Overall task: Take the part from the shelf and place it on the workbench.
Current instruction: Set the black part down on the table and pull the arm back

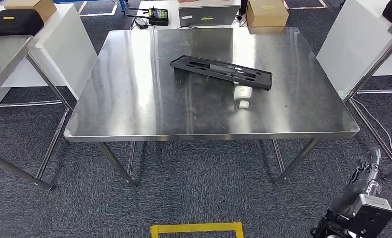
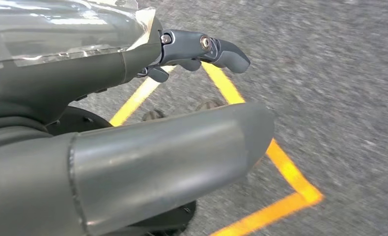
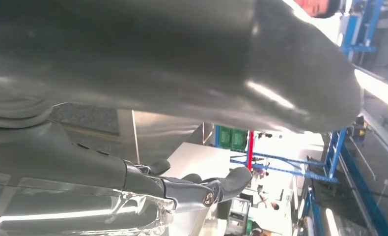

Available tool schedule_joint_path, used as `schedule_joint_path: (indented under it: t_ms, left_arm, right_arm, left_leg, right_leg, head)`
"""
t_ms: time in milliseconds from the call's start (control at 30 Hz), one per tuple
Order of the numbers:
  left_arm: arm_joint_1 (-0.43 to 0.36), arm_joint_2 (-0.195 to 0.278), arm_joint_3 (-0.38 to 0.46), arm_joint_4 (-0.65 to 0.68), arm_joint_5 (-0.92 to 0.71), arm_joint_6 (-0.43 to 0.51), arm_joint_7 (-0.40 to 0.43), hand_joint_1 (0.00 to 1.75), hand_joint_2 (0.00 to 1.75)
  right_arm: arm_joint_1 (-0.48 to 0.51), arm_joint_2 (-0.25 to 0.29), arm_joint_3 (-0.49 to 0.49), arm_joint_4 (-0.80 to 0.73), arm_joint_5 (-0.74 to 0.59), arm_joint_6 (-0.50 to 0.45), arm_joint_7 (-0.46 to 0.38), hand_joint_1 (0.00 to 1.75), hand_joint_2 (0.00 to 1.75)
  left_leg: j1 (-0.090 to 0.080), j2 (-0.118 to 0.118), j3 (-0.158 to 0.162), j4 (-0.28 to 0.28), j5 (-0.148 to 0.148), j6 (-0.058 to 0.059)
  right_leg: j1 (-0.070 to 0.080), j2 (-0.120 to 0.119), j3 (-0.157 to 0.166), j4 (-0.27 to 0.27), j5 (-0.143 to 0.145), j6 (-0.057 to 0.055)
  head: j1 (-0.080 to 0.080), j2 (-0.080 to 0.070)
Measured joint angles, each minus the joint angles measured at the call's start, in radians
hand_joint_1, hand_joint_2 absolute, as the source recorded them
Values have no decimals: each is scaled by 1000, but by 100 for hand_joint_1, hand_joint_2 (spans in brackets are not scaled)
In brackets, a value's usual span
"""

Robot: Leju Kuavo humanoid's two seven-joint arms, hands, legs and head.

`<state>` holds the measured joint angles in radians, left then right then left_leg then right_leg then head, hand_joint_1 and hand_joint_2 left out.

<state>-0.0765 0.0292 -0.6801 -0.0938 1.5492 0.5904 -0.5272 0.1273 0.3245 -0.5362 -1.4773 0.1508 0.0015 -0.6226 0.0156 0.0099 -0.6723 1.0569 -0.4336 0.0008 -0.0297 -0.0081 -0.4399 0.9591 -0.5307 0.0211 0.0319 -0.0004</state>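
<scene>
Black plastic frame part flat on worktop; looks light, stiff, thin, best gripped along long edge. My left robot hand and right robot hand released, holding nothing.

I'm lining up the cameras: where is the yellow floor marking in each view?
Head view: the yellow floor marking lies at the bottom edge, centre, in front of the table.
Left wrist view: it runs diagonally across the floor, with a corner at lower right.
Right wrist view: not in it.
Shared landmark: the grey carpet.
</scene>
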Motion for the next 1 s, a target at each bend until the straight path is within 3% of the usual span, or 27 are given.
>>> schedule_joint_path:
  t_ms: [67, 100, 133, 167, 233, 300, 367, 433, 500, 567, 600, 633, 667, 700, 767, 800, 867, 933, 967, 1000]
  left_arm:
    - [4, -2, 1, 0, 0, 3, 1, 0, 0]
    - [5, -3, 2, 0, 0, 3, 2, 0, 0]
    - [5, -3, 3, 0, 0, 4, 2, 0, 0]
    - [5, -3, 4, 0, 0, 4, 2, 0, 0]
    - [5, -3, 7, -1, 0, 4, 2, 0, 0]
    - [5, -3, 7, -1, 0, 4, 2, 0, 0]
    - [5, -2, 7, -2, 0, 4, 2, 0, 0]
    - [5, -2, 8, -2, 0, 5, 2, 0, 0]
    - [5, -2, 8, -2, 0, 6, 2, 0, 0]
    - [4, -2, 9, -2, 0, 6, 2, 0, 0]
    - [5, -2, 9, -2, 0, 6, 2, 0, 0]
    - [5, -3, 9, -2, 0, 6, 2, 0, 0]
    - [5, -3, 9, -2, 0, 6, 2, 0, 0]
    - [5, -4, 9, -2, 0, 6, 2, 0, 0]
    - [5, -5, 9, -2, 0, 6, 2, 0, 0]
    - [5, -5, 9, -2, 0, 6, 2, 0, 0]
    - [6, -4, 9, -2, 0, 6, 2, 0, 0]
    - [8, -4, 10, -2, 0, 7, 2, 0, 0]
    - [9, -3, 10, -2, 0, 7, 2, 0, 0]
    - [10, -3, 11, -2, 0, 7, 2, 0, 0]
  right_arm:
    - [-8, 0, 7, 15, -3, -3, -4, 0, 0]
    - [-10, 0, 9, 22, -5, -5, -6, 0, 0]
    - [-10, -1, 12, 28, -7, -7, -6, 0, 0]
    - [-11, -1, 13, 33, -7, -9, -7, 0, 0]
    - [-12, -2, 14, 41, -8, -10, -7, 0, 0]
    - [-14, -2, 15, 46, -8, -11, -8, 0, 0]
    - [-18, -2, 16, 50, -8, -11, -8, 0, 0]
    - [-20, -4, 16, 54, -8, -11, -8, 0, 0]
    - [-20, -7, 16, 56, -8, -12, -8, 0, 0]
    - [-21, -10, 16, 60, -8, -12, -8, 0, 0]
    - [-20, -11, 16, 62, -8, -12, -8, 0, 0]
    - [-20, -12, 16, 64, -8, -12, -8, 0, 0]
    - [-20, -13, 16, 65, -8, -12, -8, 0, 0]
    - [-21, -14, 16, 67, -8, -12, -8, 0, 0]
    - [-23, -15, 17, 68, -8, -12, -8, 0, 0]
    - [-24, -15, 18, 68, -8, -12, -8, 0, 0]
    - [-26, -15, 19, 69, -8, -12, -9, 0, 0]
    - [-25, -15, 19, 70, -8, -12, -9, 0, 0]
    - [-25, -14, 19, 71, -8, -12, -9, 0, 0]
    - [-26, -14, 20, 71, -8, -12, -8, 0, 0]
  left_leg:
    - [2, -5, -29, 126, -108, -5]
    - [3, -7, -37, 188, -134, -7]
    - [4, -8, -34, 225, -136, -8]
    - [4, -8, -15, 229, -117, -8]
    - [4, -9, 69, 138, -73, -1]
    - [1, -11, 157, 12, -70, 8]
    - [-7, -13, 184, -45, -81, 15]
    - [-9, -10, 172, -59, -71, 27]
    - [-6, -5, 150, -69, -48, 46]
    - [-6, -2, 121, -70, -24, 54]
    - [-7, -1, 105, -69, -11, 54]
    - [-6, 0, 88, -69, 2, 53]
    - [-6, 2, 71, -68, 15, 50]
    - [-5, 3, 55, -68, 27, 46]
    - [-5, 2, 29, -64, 50, 35]
    - [-7, 3, 21, -62, 62, 29]
    - [-10, 3, 12, -63, 83, 18]
    - [-6, 2, 6, -63, 91, 7]
    - [-2, 0, -1, -49, 69, 3]
    - [0, -1, -13, -13, 26, -1]
  right_leg:
    - [6, -3, -26, 2, 23, -17]
    - [10, -4, -40, 3, 35, -20]
    - [13, -5, -53, 6, 46, -19]
    - [15, -5, -68, 10, 55, -17]
    - [16, -5, -93, 23, 68, -10]
    - [19, -5, -113, 37, 77, 0]
    - [20, -8, -127, 42, 90, 17]
    - [19, -8, -141, 49, 95, 30]
    - [19, -5, -171, 99, 49, 26]
    - [17, -1, -210, 212, -34, 18]
    - [16, 0, -223, 272, -62, 20]
    - [15, 1, -224, 311, -70, 28]
    - [12, 2, -209, 320, -59, 41]
    - [8, 2, -176, 289, -36, 54]
    - [2, 2, -69, 148, -7, 70]
    - [3, 5, -22, 78, -10, 67]
    - [10, 8, 16, 5, -25, 51]
    - [7, 8, 0, 7, -15, 30]
    - [5, 6, -9, 9, -6, 17]
    - [2, 5, -18, 8, 4, 3]
  head:
    - [-1, 0]
    - [-2, 0]
    - [-2, 0]
    - [-2, 0]
    - [-2, 0]
    - [-1, 0]
    - [-1, 0]
    - [-1, 0]
    - [2, 0]
    - [4, 0]
    - [4, 0]
    - [4, 0]
    - [4, 0]
    - [4, 0]
    - [5, 0]
    - [4, 0]
    - [3, 0]
    - [2, 0]
    - [1, 0]
    - [1, 0]
